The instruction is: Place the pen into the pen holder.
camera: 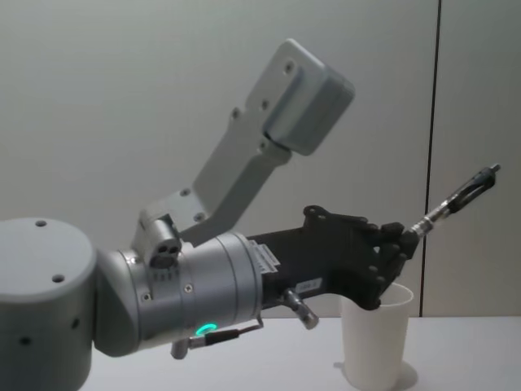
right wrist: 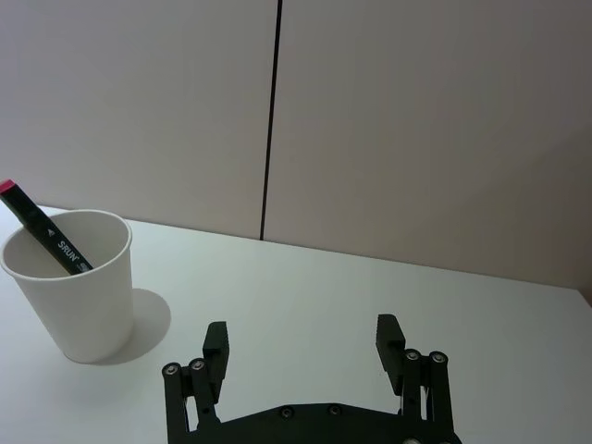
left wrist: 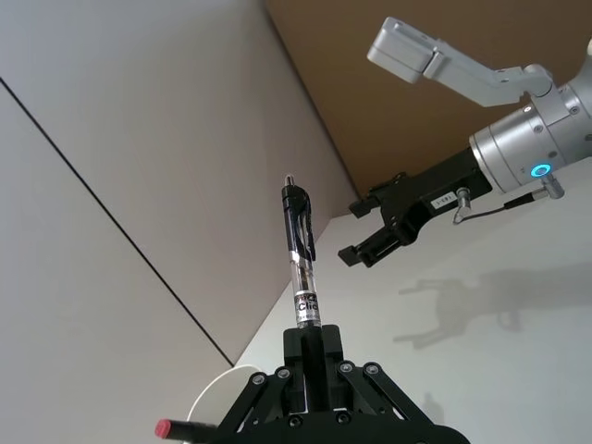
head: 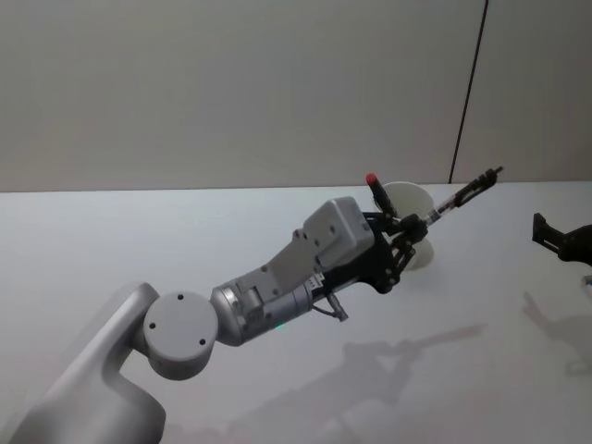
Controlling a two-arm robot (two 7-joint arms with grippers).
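Chest view: left gripper point(camera: 404, 238) clamped on the pen point(camera: 453, 199), right above the pen holder point(camera: 374, 342). Pen's slanting up and to the right, not pointing down yet. Right gripper point(right wrist: 302, 328) sits off to the side, jaws apart.

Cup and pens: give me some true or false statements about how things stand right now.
1. The left pincer is shut on a pen. True.
2. The cup is empty. False: a red-tipped marker leans inside it.
3. The right pincer is open and holds nothing. True.
4. The held pen points straight down. False: it slants upward out of the pincer.
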